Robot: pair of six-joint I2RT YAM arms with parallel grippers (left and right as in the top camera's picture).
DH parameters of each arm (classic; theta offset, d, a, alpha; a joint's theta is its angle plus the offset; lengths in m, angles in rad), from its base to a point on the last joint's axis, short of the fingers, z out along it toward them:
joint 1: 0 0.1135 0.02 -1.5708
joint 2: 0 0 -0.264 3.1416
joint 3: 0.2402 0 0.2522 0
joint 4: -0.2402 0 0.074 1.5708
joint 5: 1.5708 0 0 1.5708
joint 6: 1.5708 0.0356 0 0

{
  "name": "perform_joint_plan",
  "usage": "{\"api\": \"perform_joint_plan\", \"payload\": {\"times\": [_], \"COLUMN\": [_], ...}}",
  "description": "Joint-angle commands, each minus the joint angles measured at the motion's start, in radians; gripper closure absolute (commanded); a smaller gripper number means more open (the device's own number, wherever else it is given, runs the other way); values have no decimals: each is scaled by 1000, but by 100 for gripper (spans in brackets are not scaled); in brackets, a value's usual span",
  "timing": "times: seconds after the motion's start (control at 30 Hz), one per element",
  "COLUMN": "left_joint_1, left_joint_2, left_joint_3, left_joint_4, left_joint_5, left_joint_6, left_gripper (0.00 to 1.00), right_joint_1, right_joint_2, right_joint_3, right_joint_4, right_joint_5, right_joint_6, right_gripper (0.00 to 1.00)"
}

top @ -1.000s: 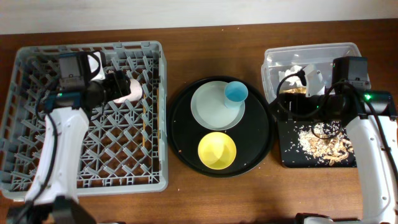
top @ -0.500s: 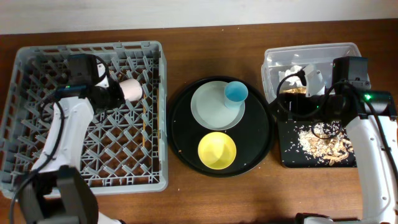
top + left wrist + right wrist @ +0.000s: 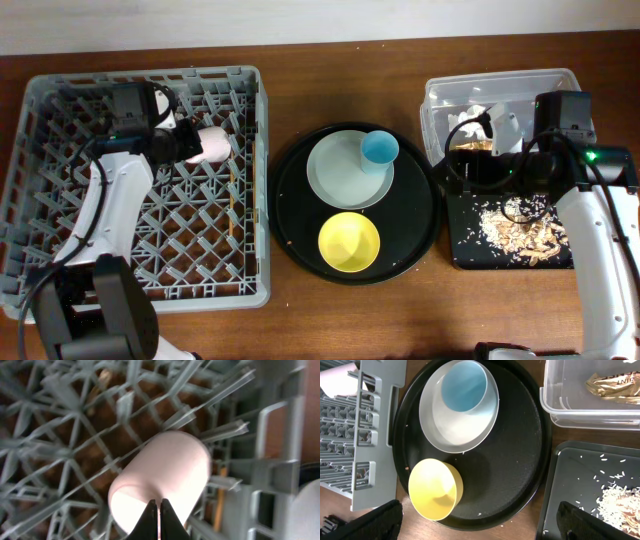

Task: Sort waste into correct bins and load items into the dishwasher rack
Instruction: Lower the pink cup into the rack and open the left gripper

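The pink cup (image 3: 213,143) lies on its side among the pegs of the grey dishwasher rack (image 3: 60,250). My left gripper (image 3: 186,146) sits just left of it, shut, its tips (image 3: 159,506) together in front of the cup (image 3: 165,470) with nothing between them. A chopstick (image 3: 234,195) rests in the rack. The blue cup (image 3: 465,386) stands on the grey-green plate (image 3: 455,427), with the yellow bowl (image 3: 434,488) beside it. My right gripper (image 3: 480,522) hangs open to the right of them, holding nothing.
Plate, blue cup and bowl sit on a large round black tray (image 3: 300,200). At the right, the clear tub (image 3: 500,88) holds a white tissue (image 3: 480,110) and the foil wrapper (image 3: 612,385). The shallow black tray (image 3: 470,250) holds beige food scraps (image 3: 520,225).
My left gripper moved down beside the pink cup and shut. The cup still lies in the rack. The right arm has not moved.
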Motion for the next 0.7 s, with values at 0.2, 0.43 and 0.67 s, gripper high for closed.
{"api": "perform_joint_plan", "payload": {"times": [0.2,0.43,0.67], "left_joint_1": [-3,12,12], "left_joint_2": [31,-68,-51], "left_joint_3": [2,20,2], "left_joint_4": [89,63,-30], "left_joint_5": [114,-26,-136], "left_joint_6": [-18,-119,-120], "left_gripper": [96,100,100], "right_joint_1": [-3,-3,-3], "right_joint_2": [-8,-8,-8], "right_joint_3": [-7,-7,-7], "right_joint_4": [0,0,0], "right_joint_5": [5,5,5], "right_joint_6": [-5,-5,-5], "right_gripper": [1,1,1]}}
